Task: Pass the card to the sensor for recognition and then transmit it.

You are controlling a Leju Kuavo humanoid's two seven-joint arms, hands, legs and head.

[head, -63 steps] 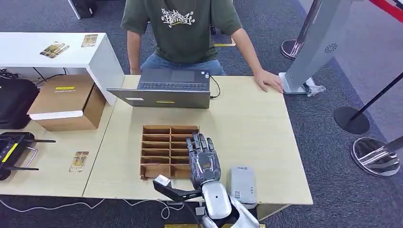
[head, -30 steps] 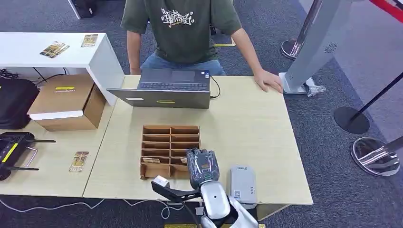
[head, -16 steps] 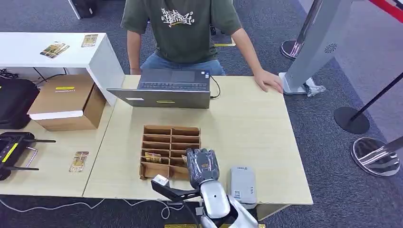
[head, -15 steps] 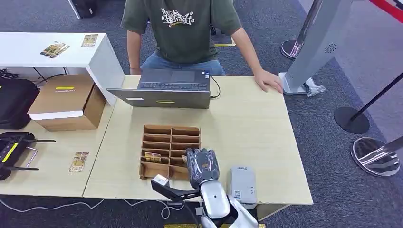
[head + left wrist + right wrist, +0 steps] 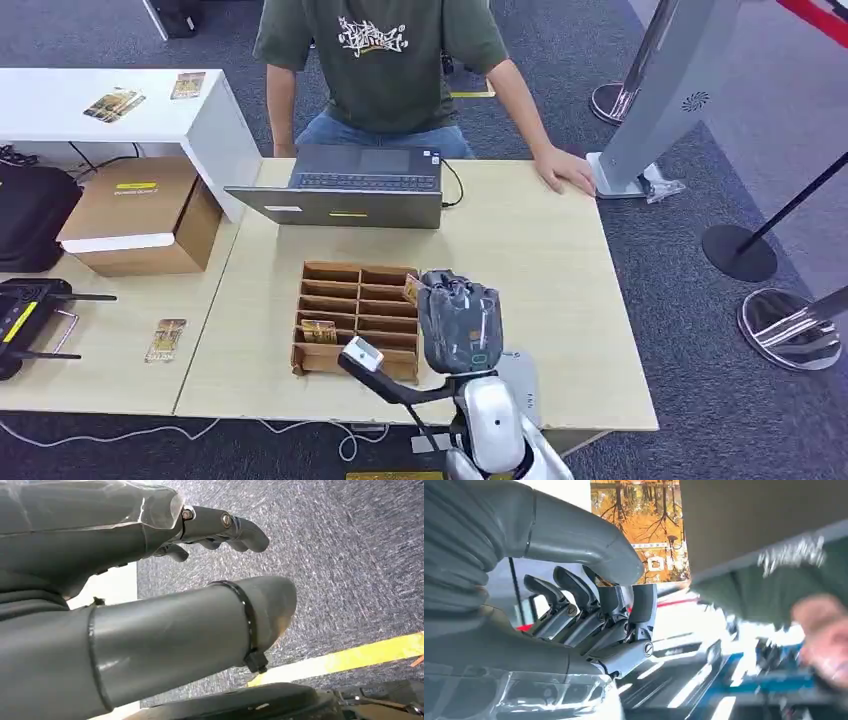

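Card (image 5: 644, 527): printed with orange-leaved trees; pinched between the thumb and darker fingers of the right hand (image 5: 458, 322), as the right wrist view shows. In the head view a small corner of it shows at the hand's 10 o'clock edge, above the right-hand column of the cardboard divider box (image 5: 345, 300).

Right hand: raised over the wooden table (image 5: 540, 270), fingers curled, clamped on the card; it covers part of the grey sensor (image 5: 522, 380), which lies at its 5 o'clock near the table's front edge.

Left hand (image 5: 150, 580): seen in the left wrist view over grey carpet with a yellow floor line; thumb and fingers apart, nothing between them.

Divider box: brown, two columns of slots; a second card (image 5: 319, 331) stands in a lower left slot.

Laptop (image 5: 345, 185): at 12 o'clock of the box, open.

Person (image 5: 385, 60): green printed shirt, seated behind the laptop, one hand (image 5: 565, 168) resting on the table's far right corner.

Side desk, 9 o'clock: cardboard carton (image 5: 140, 215), loose card (image 5: 166, 340).
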